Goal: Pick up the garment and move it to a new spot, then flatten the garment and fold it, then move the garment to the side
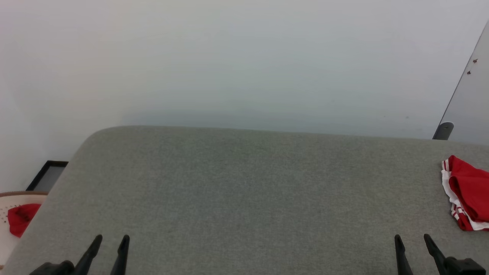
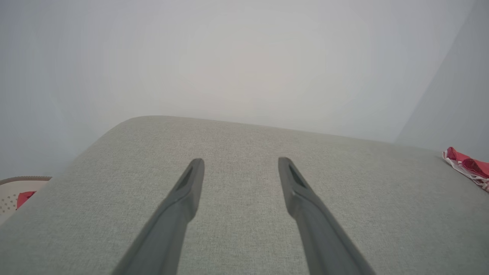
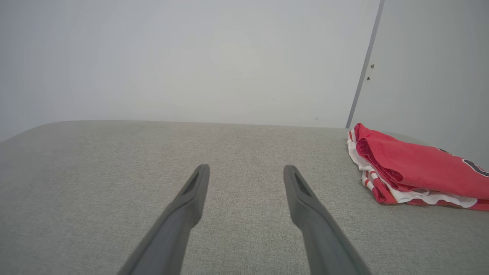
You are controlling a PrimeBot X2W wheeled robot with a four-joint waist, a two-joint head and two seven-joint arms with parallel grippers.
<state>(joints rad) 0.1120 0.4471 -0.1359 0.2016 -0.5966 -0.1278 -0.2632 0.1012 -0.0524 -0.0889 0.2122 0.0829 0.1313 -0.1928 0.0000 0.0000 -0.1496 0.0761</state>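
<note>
Here: both claws spread, jersey at the right edge

At far left, the head view catches a cream basket (image 1: 7, 198) holding a small red cloth (image 1: 21, 221), with a black frame (image 1: 47, 175) behind it. The left gripper (image 1: 113, 237) points across the grey cushion (image 1: 244, 191), fingers spread and empty, and the right gripper (image 1: 412, 236) does likewise. The garment (image 1: 468, 191) lies folded at the cushion's right edge. The right wrist view adds dark print (image 3: 475, 166) on its red cloth.

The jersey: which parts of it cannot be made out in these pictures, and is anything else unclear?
- Jersey: head view, its right part is cut off by the picture edge.
- Chest print: right wrist view, a dark corner shows; the edge cuts off the rest.
- Basket and red cloth: head view, partly hidden by the grey surface and the left edge.
</note>
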